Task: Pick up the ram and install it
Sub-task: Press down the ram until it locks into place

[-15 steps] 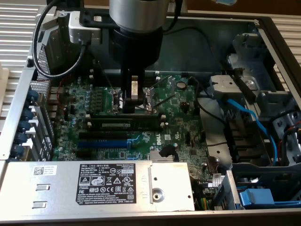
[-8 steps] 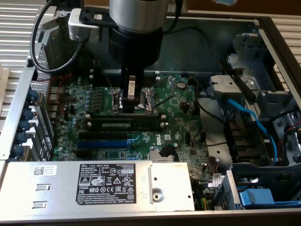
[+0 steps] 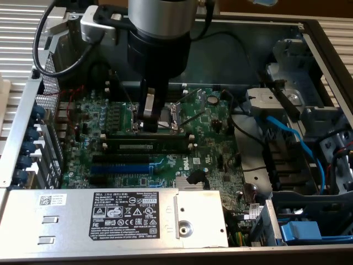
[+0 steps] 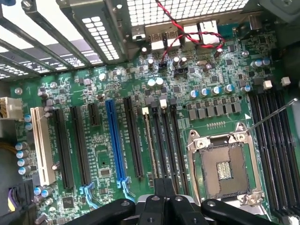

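The ram, a long dark stick with a pale label strip, stands on edge in one of the black motherboard slots, between white end clips. In the wrist view the ram is a thin edge-on strip in the slot beside the blue one's neighbour. My gripper hangs from the arm just behind the ram, over the adjacent slots and the front of the CPU socket. Its fingers are shut together with nothing between them, their tips just beside the ram's slot.
A silver power supply with a Dell label covers the case's front. A blue expansion slot lies beside the black ones. Blue cables and a drive cage fill the exterior view's right. Red and black wires run near the rear grille.
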Robot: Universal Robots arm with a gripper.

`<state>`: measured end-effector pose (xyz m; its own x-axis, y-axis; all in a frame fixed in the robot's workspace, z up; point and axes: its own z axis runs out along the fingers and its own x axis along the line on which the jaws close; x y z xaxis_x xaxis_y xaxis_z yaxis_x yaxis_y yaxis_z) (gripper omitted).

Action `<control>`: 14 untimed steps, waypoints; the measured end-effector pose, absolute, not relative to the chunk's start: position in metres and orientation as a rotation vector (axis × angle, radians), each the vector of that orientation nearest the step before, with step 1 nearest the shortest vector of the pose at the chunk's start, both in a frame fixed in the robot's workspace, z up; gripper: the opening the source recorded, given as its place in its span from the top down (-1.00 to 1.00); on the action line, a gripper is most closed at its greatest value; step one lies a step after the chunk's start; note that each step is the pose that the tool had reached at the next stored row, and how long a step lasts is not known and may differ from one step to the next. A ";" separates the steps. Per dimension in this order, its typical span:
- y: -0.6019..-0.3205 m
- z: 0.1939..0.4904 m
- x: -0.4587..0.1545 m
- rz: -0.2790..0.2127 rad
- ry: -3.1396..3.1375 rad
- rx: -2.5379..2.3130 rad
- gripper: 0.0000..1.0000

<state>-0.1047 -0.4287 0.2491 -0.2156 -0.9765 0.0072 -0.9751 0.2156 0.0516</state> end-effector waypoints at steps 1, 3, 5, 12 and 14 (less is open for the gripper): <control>-0.429 0.249 -0.105 -0.056 -2.435 1.924 0.80; -0.429 0.249 -0.105 -0.057 -2.465 1.886 0.80; -0.429 0.249 -0.105 -0.058 -2.495 1.848 0.80; -0.429 0.249 -0.105 -0.061 -2.590 1.715 0.80; -0.429 0.249 -0.105 -0.062 -2.616 1.677 0.80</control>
<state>-0.1047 -0.4287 0.2491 -0.4174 -0.9087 0.0072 -0.9074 0.4171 0.0516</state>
